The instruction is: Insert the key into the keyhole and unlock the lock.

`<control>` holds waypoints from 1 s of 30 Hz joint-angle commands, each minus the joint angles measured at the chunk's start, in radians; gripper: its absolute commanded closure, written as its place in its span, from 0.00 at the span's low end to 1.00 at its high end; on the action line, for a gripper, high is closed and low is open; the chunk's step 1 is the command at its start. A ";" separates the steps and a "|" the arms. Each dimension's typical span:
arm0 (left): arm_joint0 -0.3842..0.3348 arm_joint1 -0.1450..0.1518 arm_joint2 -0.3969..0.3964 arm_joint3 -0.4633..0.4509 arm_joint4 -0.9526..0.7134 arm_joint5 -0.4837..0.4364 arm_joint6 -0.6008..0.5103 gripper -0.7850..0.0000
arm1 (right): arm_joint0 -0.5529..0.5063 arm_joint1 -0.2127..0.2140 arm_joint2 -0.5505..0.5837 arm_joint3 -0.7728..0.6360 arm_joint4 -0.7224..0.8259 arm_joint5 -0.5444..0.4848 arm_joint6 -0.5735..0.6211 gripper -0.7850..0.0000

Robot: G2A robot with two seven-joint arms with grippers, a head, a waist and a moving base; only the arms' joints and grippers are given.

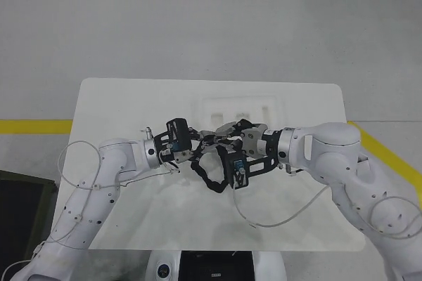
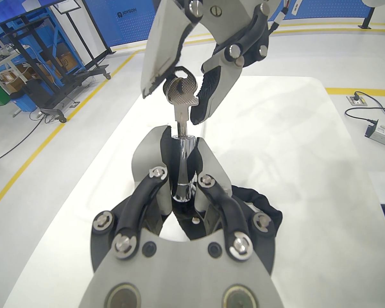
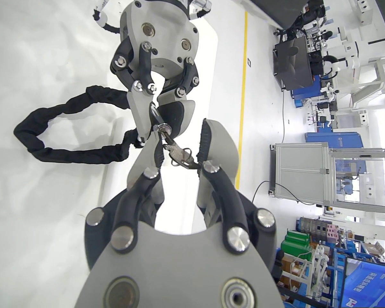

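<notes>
Left gripper: fingers clamped on the lock, held above the middle of the table.
Key: seated in the lock, head pointing right.
Right gripper: fingers apart, flanking the key's head.
Chain: black loop sagging nearward.

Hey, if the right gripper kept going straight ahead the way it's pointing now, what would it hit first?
Most likely the key, seated in the lock cylinder; its head sits between the right gripper's open fingers. The left gripper holding the cylinder comes right behind.
</notes>
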 commanded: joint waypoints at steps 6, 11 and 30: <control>-0.007 0.000 0.001 -0.004 0.020 0.015 0.006 1.00 | 0.008 -0.004 -0.001 0.024 0.040 -0.021 0.036 1.00; -0.013 0.001 0.004 -0.010 0.057 0.028 0.020 1.00 | 0.019 -0.012 -0.005 0.045 0.123 -0.049 0.116 1.00; -0.015 0.009 0.007 -0.033 0.214 0.092 0.104 1.00 | 0.078 -0.049 -0.061 0.114 0.777 0.090 0.665 1.00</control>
